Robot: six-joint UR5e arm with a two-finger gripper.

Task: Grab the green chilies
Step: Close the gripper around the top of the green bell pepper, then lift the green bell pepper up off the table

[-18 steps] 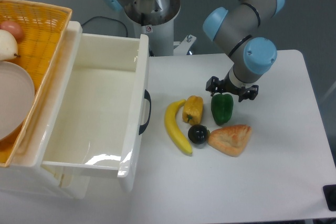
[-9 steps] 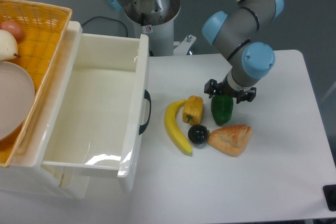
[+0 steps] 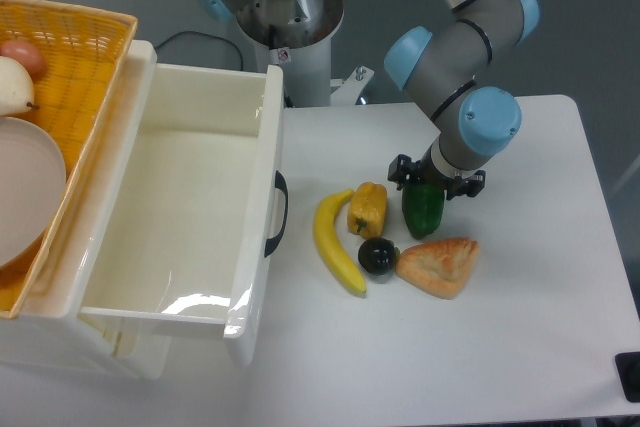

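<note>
The green chilies, a glossy dark-green bell pepper, stand on the white table right of the yellow pepper. My gripper hangs directly over the top of the green pepper. Its two dark fingers are spread wider than the pepper, one on each side of its upper part, so it is open. The wrist hides the pepper's stem end.
A yellow pepper, a banana, a small dark round fruit and a piece of bread lie close around the green pepper. An open white drawer and an orange basket are at the left.
The gripper has come down and slightly left over the green pepper, its fingers now lower around the top. The pepper has not moved.
</note>
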